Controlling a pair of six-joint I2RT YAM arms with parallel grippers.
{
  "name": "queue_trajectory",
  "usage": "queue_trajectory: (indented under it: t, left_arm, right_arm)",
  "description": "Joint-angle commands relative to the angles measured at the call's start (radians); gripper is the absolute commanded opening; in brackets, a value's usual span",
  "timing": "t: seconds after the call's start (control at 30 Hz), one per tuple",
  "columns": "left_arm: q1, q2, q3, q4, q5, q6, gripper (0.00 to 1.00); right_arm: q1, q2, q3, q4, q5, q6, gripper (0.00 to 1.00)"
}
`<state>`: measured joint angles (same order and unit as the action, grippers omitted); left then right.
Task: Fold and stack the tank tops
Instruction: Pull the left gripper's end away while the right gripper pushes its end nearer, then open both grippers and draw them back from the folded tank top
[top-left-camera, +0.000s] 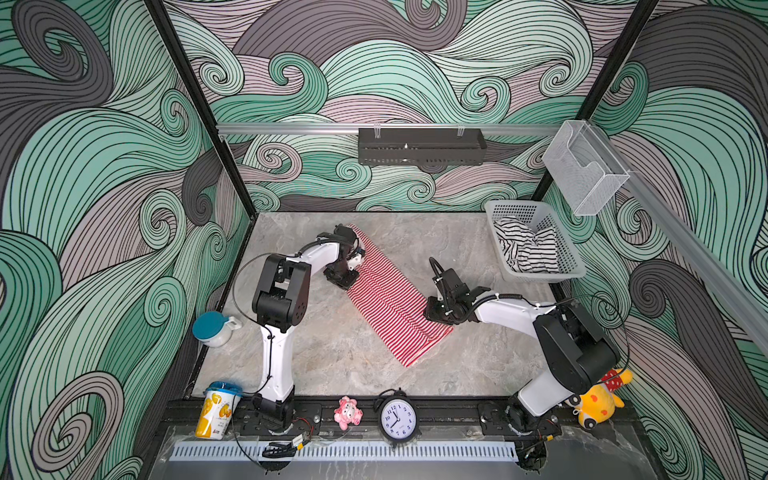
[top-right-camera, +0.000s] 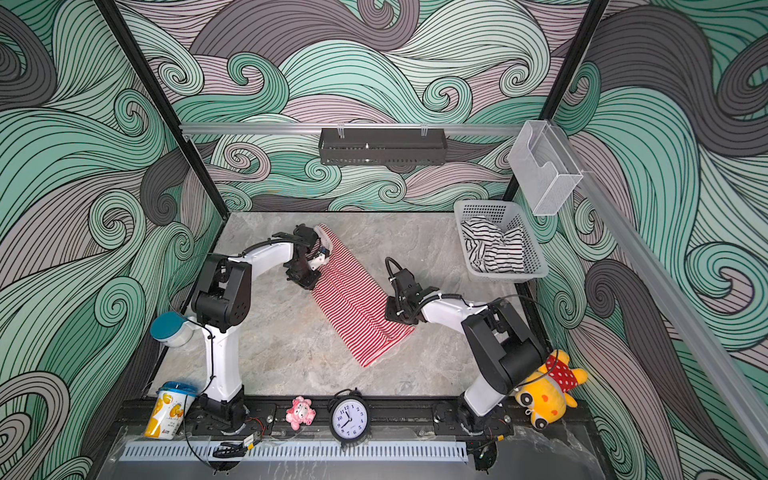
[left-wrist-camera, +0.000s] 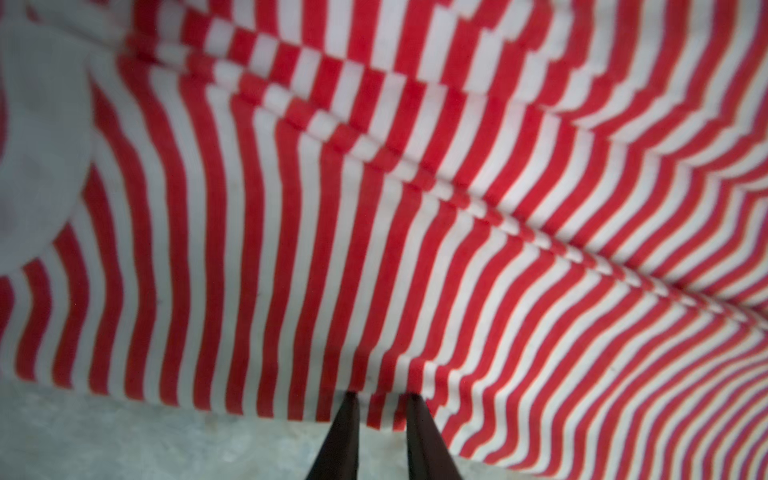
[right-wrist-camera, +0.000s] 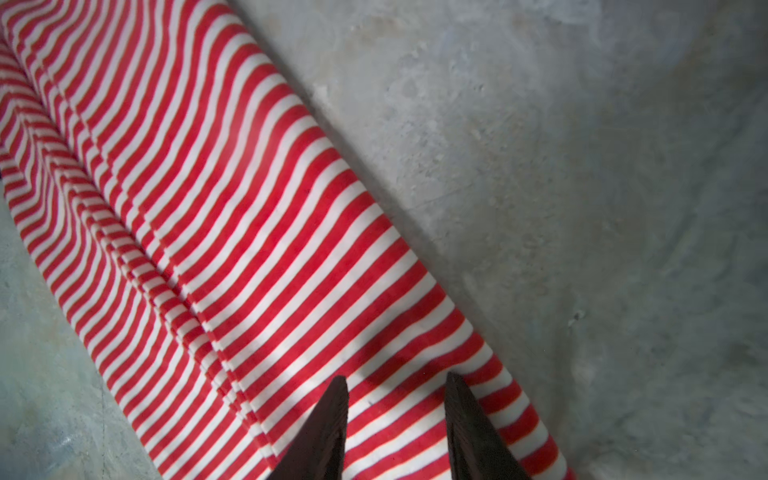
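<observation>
Here both arms bend low: left claw (left-wrist-camera: 380, 397) pinches red-and-white top (top-left-camera: 390, 299); right claw (right-wrist-camera: 395, 376) apart.

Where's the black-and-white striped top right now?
In both top views the black-and-white top lies crumpled in the white basket at the far right corner of the table, beyond the right gripper.

Two tank tops (top-left-camera: 390, 299) (top-left-camera: 524, 249), one basket (top-left-camera: 570, 253), one clock (top-left-camera: 398, 419), two plush toys (top-left-camera: 348, 412) (top-left-camera: 600, 401), two robot arms (top-left-camera: 277, 353) (top-left-camera: 509, 311).

place: robot test cell | evidence: swirl-printed enclosure walls (top-left-camera: 83, 166); aluminium frame rail (top-left-camera: 291, 129); arms' mounting rail (top-left-camera: 449, 409)
</observation>
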<state>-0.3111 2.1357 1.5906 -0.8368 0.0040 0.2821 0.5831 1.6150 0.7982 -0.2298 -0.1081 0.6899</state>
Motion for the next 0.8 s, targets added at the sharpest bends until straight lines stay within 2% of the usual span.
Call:
queue_trajectory:
  t: [0.0, 0.23, 0.4, 0.53, 0.67, 0.73, 0.77]
  left_arm:
    - [-0.014, 0.079, 0.053, -0.038, -0.055, 0.009, 0.21]
    - [-0.014, 0.232, 0.320, -0.114, -0.139, 0.041, 0.21]
    - [-0.015, 0.356, 0.574, -0.204, -0.129, 0.045, 0.21]
    - [-0.016, 0.419, 0.695, -0.244, -0.130, 0.030, 0.21]
    - [-0.013, 0.363, 0.668, -0.260, -0.135, 0.007, 0.21]
    - [-0.014, 0.275, 0.557, -0.216, -0.133, 0.005, 0.22]
    - [-0.014, 0.210, 0.480, -0.177, -0.128, 0.003, 0.23]
  right_arm:
    - [0.037, -0.008, -0.051, -0.049, 0.013, 0.072, 0.41]
    - [0.156, -0.035, -0.077, -0.047, 0.062, 0.184, 0.41]
    - [0.271, -0.008, -0.067, 0.003, 0.065, 0.295, 0.40]
    - [0.344, 0.033, 0.002, 0.004, 0.064, 0.326, 0.40]
    - [0.363, -0.027, 0.038, -0.075, 0.136, 0.300, 0.45]
    - [0.362, -0.110, 0.013, -0.074, 0.164, 0.288, 0.54]
    - [0.362, -0.150, -0.002, -0.074, 0.175, 0.291, 0.64]
